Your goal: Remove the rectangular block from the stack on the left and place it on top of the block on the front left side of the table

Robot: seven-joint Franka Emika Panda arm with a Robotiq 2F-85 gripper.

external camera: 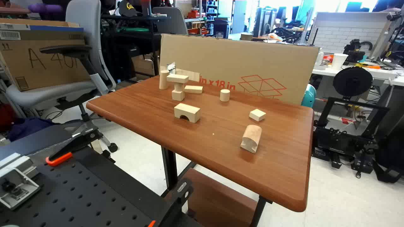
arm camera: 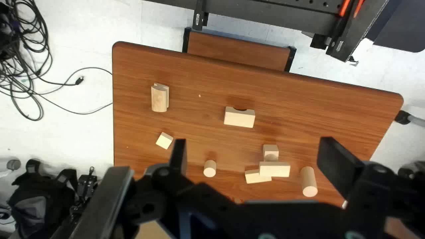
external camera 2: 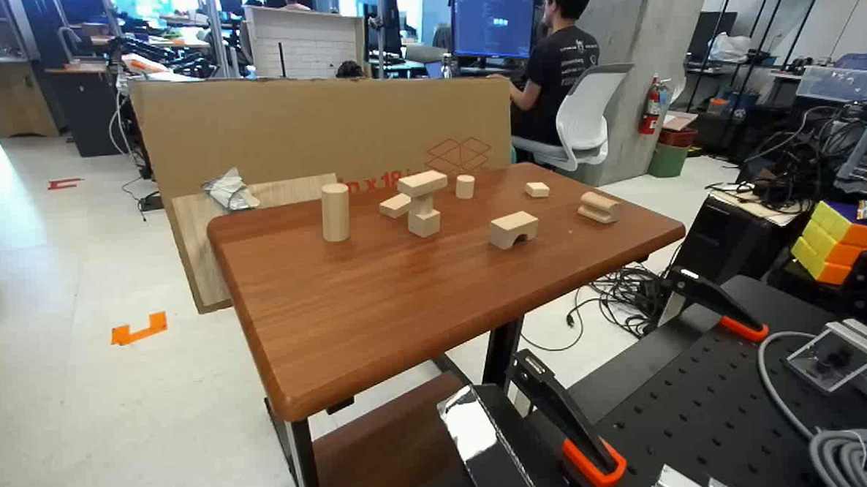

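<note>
In the wrist view, the claw [arm camera: 255, 152] hides part of the table [arm camera: 298, 109].

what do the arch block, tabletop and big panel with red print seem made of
Arch block: probably bare wood, pale and matte. Tabletop: wood or laminate, can't tell which; reddish grain, slight sheen. Panel: likely cardboard, dull brown, printed like a shipping box.

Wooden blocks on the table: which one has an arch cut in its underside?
The bridge-shaped block, standing apart from the stack; only this one shows an arched opening underneath.
</note>
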